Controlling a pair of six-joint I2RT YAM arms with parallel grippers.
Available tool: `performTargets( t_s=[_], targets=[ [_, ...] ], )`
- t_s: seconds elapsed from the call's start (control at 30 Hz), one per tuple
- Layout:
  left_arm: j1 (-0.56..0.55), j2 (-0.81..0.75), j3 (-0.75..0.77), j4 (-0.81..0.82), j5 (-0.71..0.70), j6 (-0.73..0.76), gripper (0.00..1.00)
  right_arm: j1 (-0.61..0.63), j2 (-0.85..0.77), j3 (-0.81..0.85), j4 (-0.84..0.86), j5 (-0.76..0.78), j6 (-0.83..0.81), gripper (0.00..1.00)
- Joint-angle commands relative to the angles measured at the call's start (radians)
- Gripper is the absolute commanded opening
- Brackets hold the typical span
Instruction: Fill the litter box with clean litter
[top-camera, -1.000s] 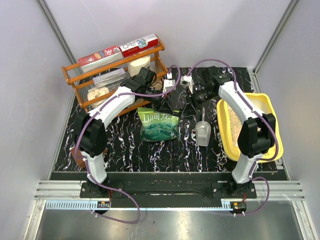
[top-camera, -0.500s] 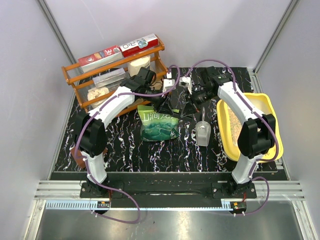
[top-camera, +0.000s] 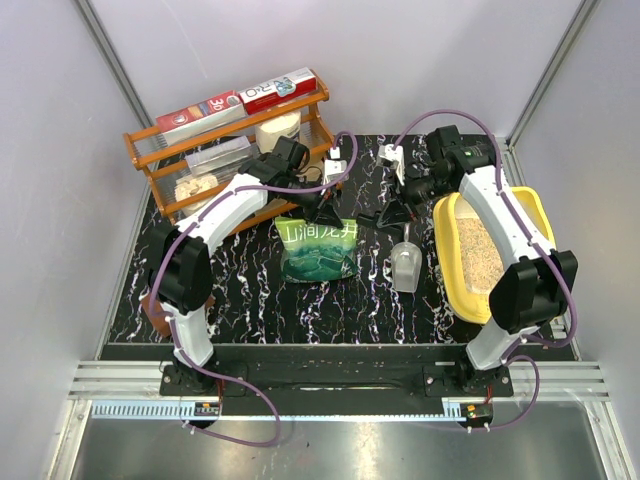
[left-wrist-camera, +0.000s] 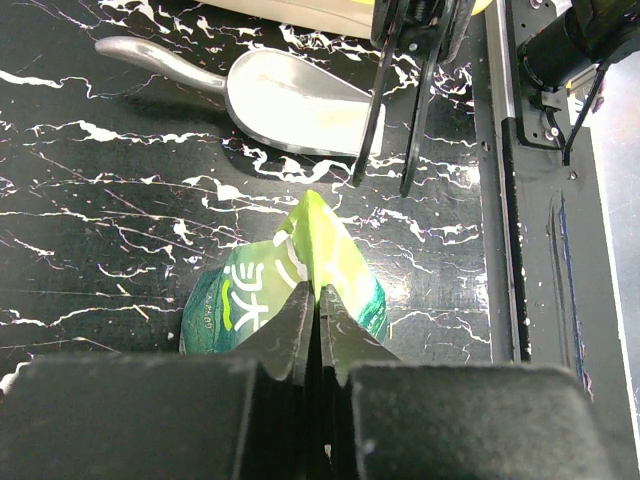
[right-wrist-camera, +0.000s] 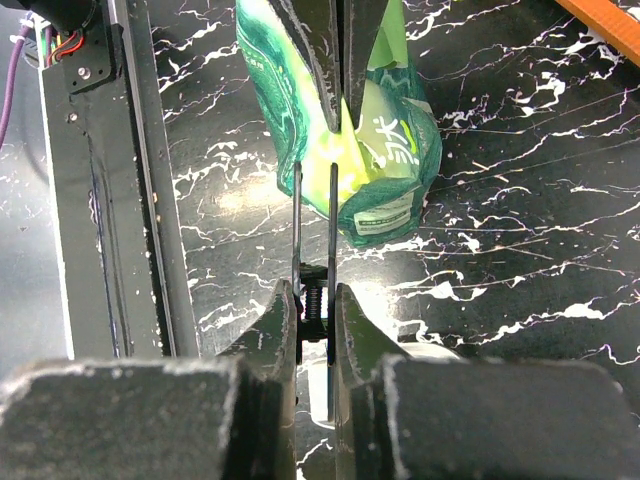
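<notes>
The yellow litter box lies at the right of the table with pale clean litter in it. The green litter pouch stands mid-table. My left gripper is shut on the pouch's pinched top edge. Just right of the pouch top, my right gripper is shut on a black two-bladed spring tool. The blade tips reach the pouch's upper corner, beside the left gripper's fingers. The left wrist view shows the tool a little beyond the pouch tip.
A grey scoop lies between the pouch and the litter box, under the right gripper. An orange wire rack with boxes and packets stands at the back left. The black rail runs along the near table edge.
The left gripper has closed slightly further on the pouch's top edge. The right arm has swung right, drawing its tool back from over the pouch, and its jaws have narrowed.
</notes>
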Motion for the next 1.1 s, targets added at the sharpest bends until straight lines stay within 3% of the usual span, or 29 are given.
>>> performTargets(
  t_s=[0.0, 0.77, 0.93, 1.03, 1.07],
  targets=[
    [0.005, -0.028, 0.008, 0.021, -0.014, 0.002, 0.0, -0.004, -0.026, 0.021, -0.018, 0.008, -0.057, 0.0],
    [0.005, -0.029, 0.019, 0.034, 0.003, -0.018, 0.0, -0.001, 0.13, 0.109, 0.015, -0.011, -0.092, 0.0],
    [0.005, -0.029, 0.026, 0.034, -0.02, -0.021, 0.0, 0.01, 0.149, 0.139, -0.057, -0.025, -0.153, 0.0],
    [0.008, -0.035, 0.025, 0.038, -0.045, -0.016, 0.06, 0.029, 0.15, 0.141, -0.094, -0.029, -0.172, 0.0],
    [0.008, -0.038, 0.025, 0.041, -0.054, -0.019, 0.16, 0.036, 0.147, 0.139, -0.095, -0.025, -0.175, 0.0]
  ],
)
